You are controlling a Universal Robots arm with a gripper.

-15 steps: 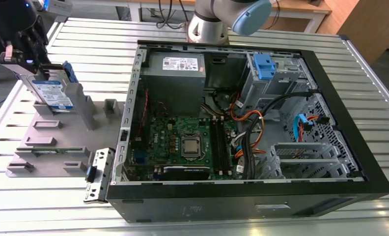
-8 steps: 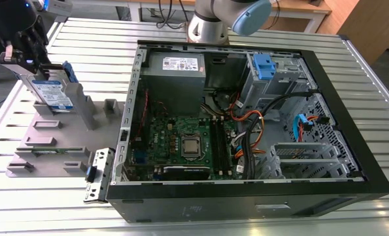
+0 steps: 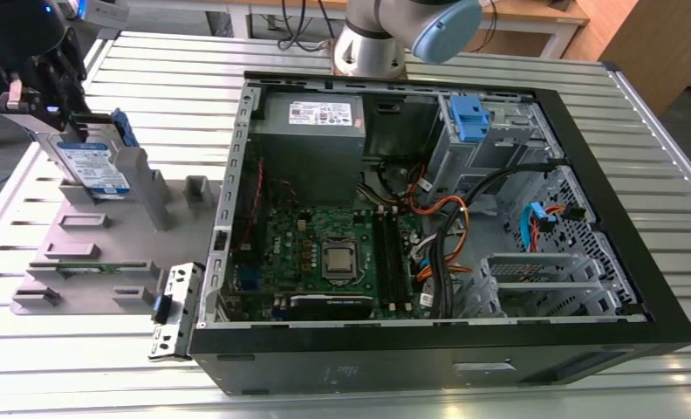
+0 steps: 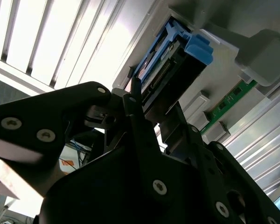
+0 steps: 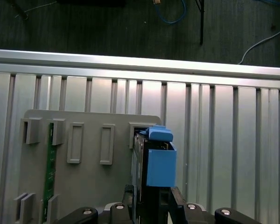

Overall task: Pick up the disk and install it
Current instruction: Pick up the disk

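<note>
My gripper [image 5: 151,192] sits over one end of the disk [image 3: 90,168], with the drive's edge and its blue rail rising up through the middle of it in both wrist views. It has closed on the disk.

In the exterior view the disk stands on edge, leaning a little, in the grey holder [image 3: 101,262] on the bench [image 3: 90,384]. That is at about nine o'clock from the open computer case [image 3: 590,157]. As far as I can judge its lower edge is in the holder's slot, so nothing is installed yet.

The main risk, as I judge it, is the hold itself. I am on one end only, though on metal, not blue plastic. The free end could swing or slide out under its own weight.

The lean is a second worry. If the disk rises out of line with the slot, a rail could bind and drag the light holder along. That would also disturb the green board [image 5: 49,168] slotted beside it.

The case has its own hazards. The bay with the blue latch [image 3: 468,118] lies at about one o'clock inside it, with the case wall just beyond. A loose bundle of cables [image 3: 450,218] lies just below the bay. A tilted disk could snag those wires, strike the rim or jam against the bay.
</note>
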